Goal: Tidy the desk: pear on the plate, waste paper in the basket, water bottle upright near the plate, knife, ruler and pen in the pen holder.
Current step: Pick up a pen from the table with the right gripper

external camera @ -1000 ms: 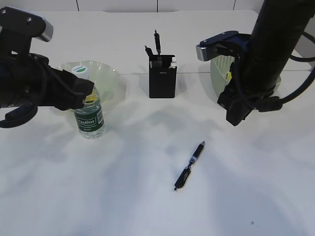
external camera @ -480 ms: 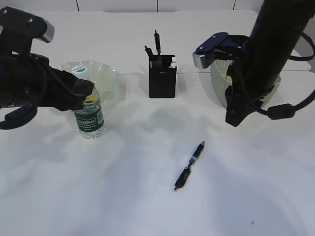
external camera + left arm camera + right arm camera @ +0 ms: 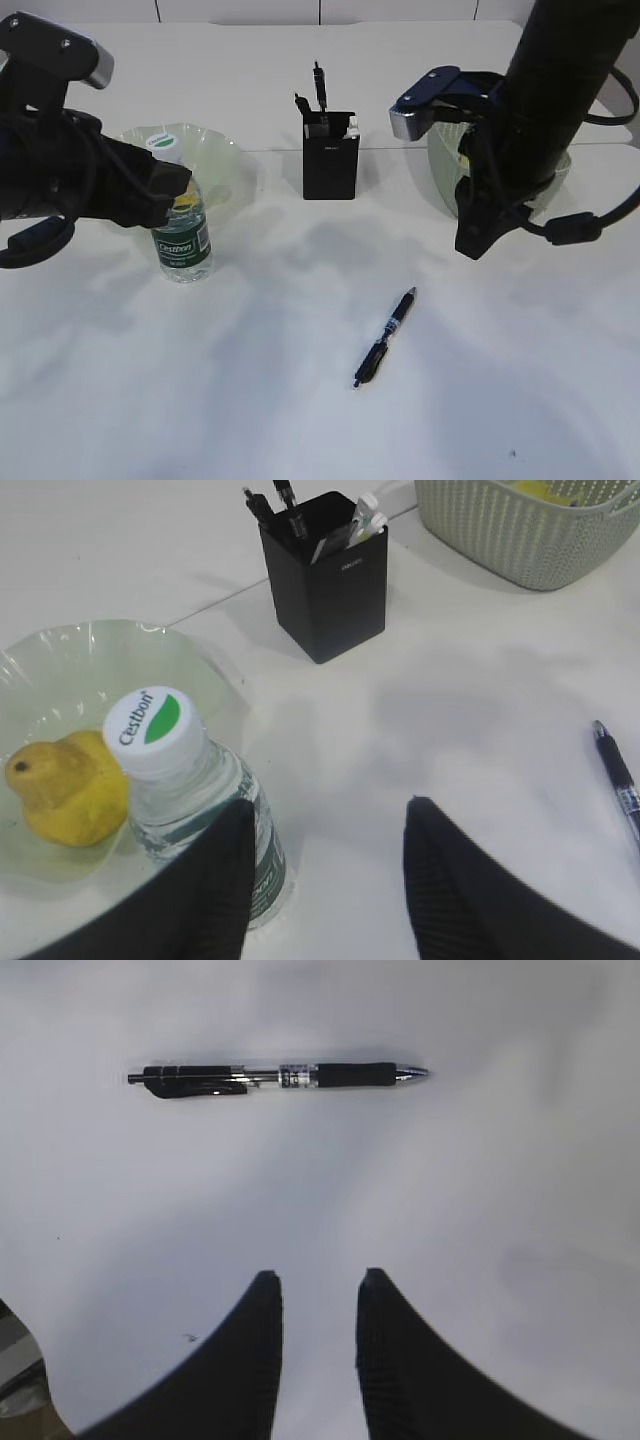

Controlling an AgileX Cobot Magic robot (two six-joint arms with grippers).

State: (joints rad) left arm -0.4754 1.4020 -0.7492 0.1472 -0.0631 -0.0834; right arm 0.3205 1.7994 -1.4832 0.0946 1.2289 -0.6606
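Pen (image 3: 385,338), black with a clear middle section, lies flat and alone on the white tabletop (image 3: 300,400), toward the front and well apart from the black pen holder (image 3: 330,156), where several dark implements already stand upright. The right gripper (image 3: 318,1290) hangs above the tabletop near the pen, its jaws parted by a narrow gap with nothing between them. The left gripper (image 3: 325,830) is beside the water bottle (image 3: 195,810), which stands upright just in front of the pale green plate (image 3: 200,655); its jaws are spread apart and released, the left one next to the bottle's side, with nothing between them. Inside the plate rests the yellow pear (image 3: 65,788). The sage-green basket (image 3: 520,535) sits to the right of the pen holder, and a bit of yellow waste paper (image 3: 540,490) shows inside it.
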